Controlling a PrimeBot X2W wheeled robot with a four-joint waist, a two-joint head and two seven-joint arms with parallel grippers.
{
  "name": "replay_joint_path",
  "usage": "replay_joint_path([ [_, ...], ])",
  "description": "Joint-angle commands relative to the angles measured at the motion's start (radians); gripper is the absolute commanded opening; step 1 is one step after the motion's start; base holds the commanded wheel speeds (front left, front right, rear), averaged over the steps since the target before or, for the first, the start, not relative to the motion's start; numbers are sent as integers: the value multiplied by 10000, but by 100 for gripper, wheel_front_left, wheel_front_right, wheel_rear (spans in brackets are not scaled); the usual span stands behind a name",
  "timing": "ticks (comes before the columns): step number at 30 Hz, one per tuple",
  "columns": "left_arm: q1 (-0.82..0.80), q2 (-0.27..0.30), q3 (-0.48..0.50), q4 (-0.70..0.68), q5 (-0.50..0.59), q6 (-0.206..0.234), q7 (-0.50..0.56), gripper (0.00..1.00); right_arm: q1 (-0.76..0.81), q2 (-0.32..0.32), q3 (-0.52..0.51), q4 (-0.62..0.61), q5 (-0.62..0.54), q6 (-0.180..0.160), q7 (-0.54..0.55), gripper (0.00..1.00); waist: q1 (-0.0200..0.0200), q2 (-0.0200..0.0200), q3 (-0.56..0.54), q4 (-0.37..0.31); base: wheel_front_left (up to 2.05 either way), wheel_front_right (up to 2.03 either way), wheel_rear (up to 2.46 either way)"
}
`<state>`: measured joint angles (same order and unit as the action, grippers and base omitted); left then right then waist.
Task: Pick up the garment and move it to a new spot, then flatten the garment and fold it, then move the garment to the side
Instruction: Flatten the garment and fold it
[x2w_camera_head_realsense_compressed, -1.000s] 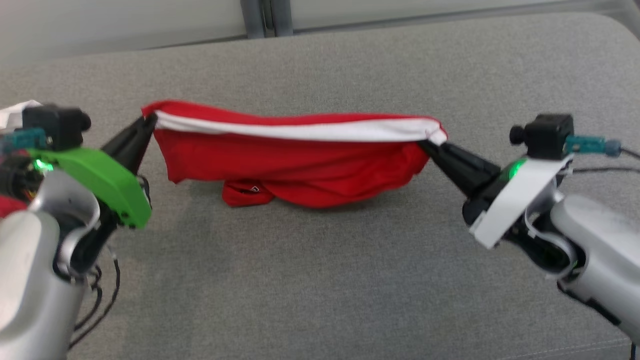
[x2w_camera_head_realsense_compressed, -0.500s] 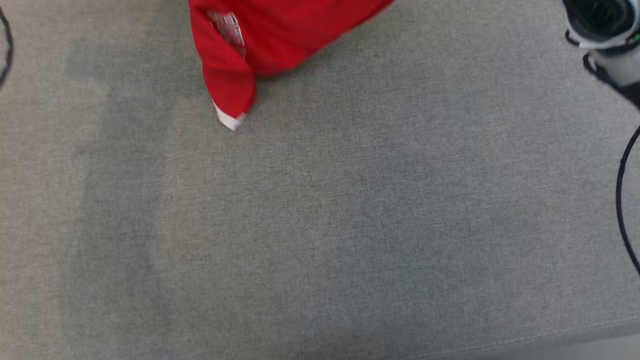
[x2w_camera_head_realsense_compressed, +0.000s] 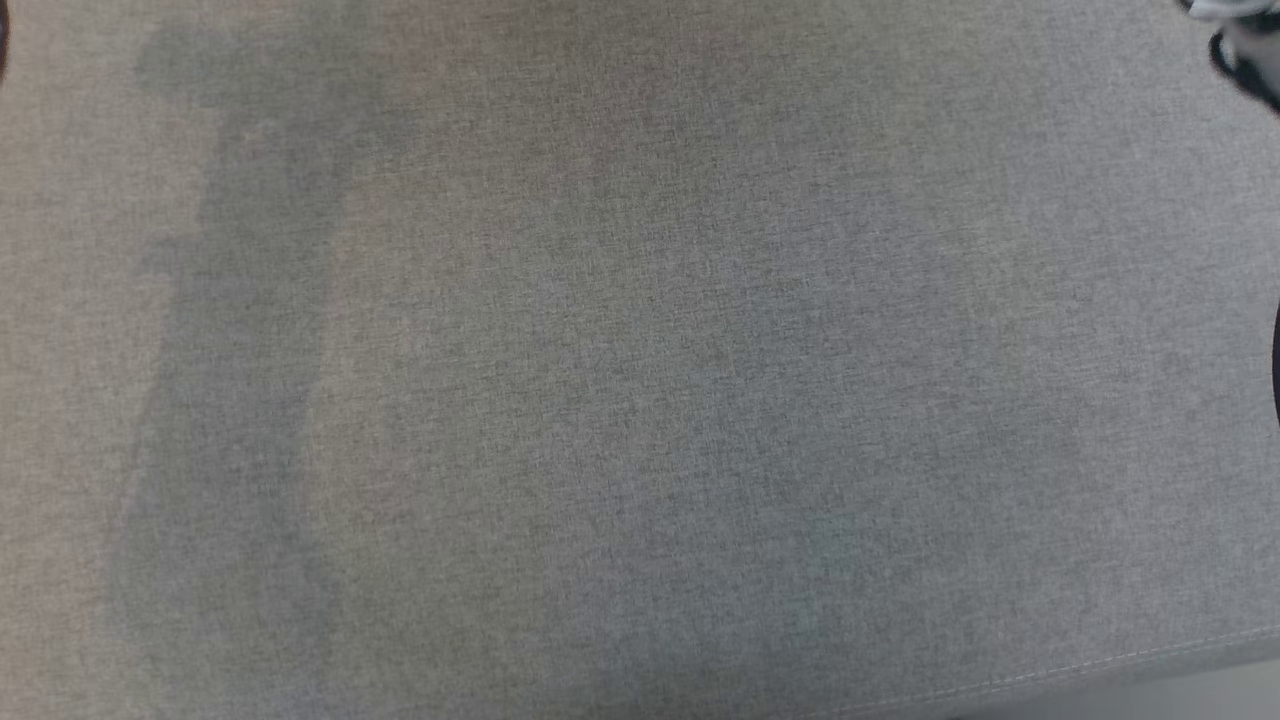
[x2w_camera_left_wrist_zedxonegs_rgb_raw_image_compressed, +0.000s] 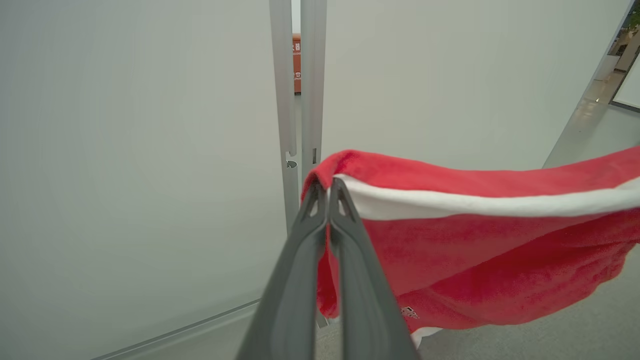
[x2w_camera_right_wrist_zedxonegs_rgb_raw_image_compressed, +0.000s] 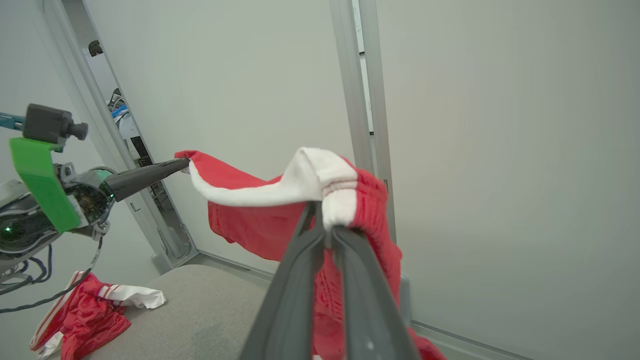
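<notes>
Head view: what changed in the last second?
The camera tipped down onto the grey cushion, so the whole picture shifted; the red garment seems lifted higher. Unchanged: left gripper and right gripper jaws shut on its white-banded edge, cloth stretched between them.

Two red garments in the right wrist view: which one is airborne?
The white-banded garment strung between left gripper and right gripper; the crumpled garment lies on the grey cushion.

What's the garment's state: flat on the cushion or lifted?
Lifted: the garment hangs stretched between left gripper and right gripper, both shut on its white-trimmed edge, above the cushion.
</notes>
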<state>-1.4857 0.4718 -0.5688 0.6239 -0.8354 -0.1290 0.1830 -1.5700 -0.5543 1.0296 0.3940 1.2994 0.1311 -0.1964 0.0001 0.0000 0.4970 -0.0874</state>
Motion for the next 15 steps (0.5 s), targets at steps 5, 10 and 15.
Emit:
replay_joint_path([
  [5,1900,921,-1406,-584,-734,-26,357,0,1635,-485,1526,-757,460,-7,-19,0,-1,0,-1046,167,0,0,0],
  [10,3965,2050,-2479,-1683,-1607,-26,1162,0,3268,-932,2354,-1809,800,-7,149,0,-1,0,-2138,220,0,0,0],
  [15,5841,3106,-3458,-2993,-1792,4,1877,0,4856,-1553,2513,-2832,934,-7,1594,0,-1,0,-3010,381,0,0,0],
])
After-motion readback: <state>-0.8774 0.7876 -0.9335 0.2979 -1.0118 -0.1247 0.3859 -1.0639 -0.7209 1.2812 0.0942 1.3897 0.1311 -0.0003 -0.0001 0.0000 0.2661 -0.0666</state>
